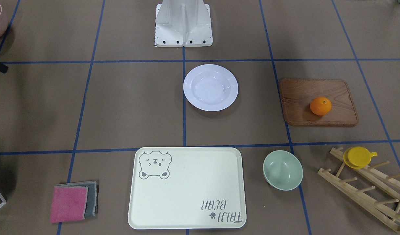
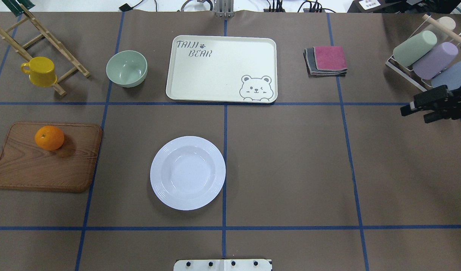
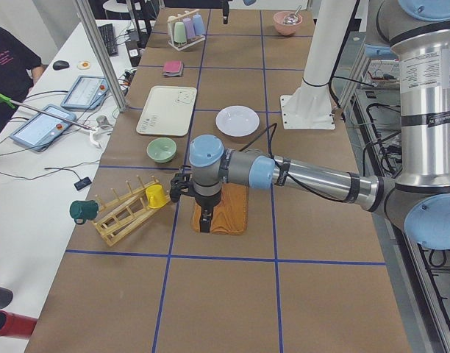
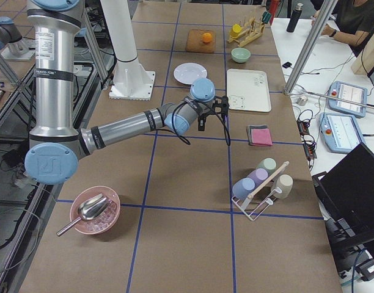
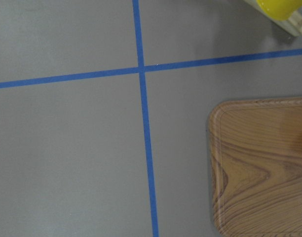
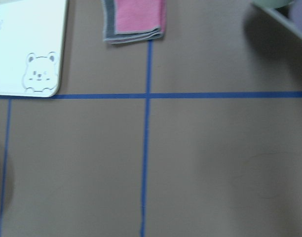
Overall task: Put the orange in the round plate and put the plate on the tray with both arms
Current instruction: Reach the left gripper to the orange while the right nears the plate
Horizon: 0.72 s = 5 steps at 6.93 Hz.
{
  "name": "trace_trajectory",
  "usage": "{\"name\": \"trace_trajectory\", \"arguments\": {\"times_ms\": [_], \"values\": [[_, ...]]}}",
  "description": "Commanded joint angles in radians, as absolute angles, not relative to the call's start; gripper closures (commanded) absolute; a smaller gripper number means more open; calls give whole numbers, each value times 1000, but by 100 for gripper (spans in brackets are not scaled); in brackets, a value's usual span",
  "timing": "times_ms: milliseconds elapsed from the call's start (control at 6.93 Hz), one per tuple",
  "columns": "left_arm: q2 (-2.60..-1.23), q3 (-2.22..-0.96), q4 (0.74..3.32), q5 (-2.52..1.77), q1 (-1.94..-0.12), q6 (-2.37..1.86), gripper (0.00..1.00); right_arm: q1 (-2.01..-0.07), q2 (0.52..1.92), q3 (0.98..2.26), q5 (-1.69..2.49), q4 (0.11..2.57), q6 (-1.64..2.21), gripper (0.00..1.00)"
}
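The round plate [image 2: 187,172] is the nearest task thing to the robot. It lies flat and hollow-up on the brown table [image 2: 290,169], just left of the centre tape line, and being round it has no long axis. There is one plate, and nothing is in it.

Level with the plate and well to its left lies one wooden board [image 2: 46,169], its long side running across the table. The single orange [image 2: 49,137] sits on the board's far-left part, and the front-facing view shows its stem dimple turned upward.

The left gripper [image 3: 203,220] hangs fingers-down on that same side of the plate. How far its jaws are parted cannot be told.

Well to the plate's right, at the table's edge, the right gripper [image 2: 413,116] points back toward the plate. Its two fingers look parted, with nothing between them.

Beyond the plate lies the one tray [image 2: 221,71], with nothing on it, its long axis across the table. Its bear face is in the corner nearest the plate's right and its lettering in the far-left corner, both reading upright from the robot's side.

- Left of the tray, beyond the plate, stands one pale-green bowl [image 2: 126,68].
- Farther left, one yellow cup [image 2: 40,71] hangs on one wooden rack [image 2: 53,39].
- Beyond the plate to its right lie two folded cloths [image 2: 328,58], pink on grey.
- Farther right, four tumblers [image 2: 414,48] lie in a wire rack.
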<state>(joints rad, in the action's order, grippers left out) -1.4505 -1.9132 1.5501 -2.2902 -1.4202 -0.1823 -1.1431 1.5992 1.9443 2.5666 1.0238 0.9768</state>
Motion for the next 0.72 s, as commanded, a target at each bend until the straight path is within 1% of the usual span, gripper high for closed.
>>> {"name": "trace_trajectory", "arguments": {"times_ms": [0, 144, 288, 577], "values": [[-1492, -1922, 1583, -2290, -1327, -328, 2, -1019, 1514, 1944, 2540, 906, 1219, 12], [-1497, -1919, 1659, -2290, -1262, -445, 2, -894, 1482, 1930, 2428, 708, 1494, 11], [-1505, -1914, 1699, -2289, -1232, -525, 1, -750, 1436, 1922, 2246, 610, 1664, 1], [-1566, -1908, 1701, -2280, -1133, -651, 1, -564, 1388, 1922, 2043, 609, 1703, 0]]}}
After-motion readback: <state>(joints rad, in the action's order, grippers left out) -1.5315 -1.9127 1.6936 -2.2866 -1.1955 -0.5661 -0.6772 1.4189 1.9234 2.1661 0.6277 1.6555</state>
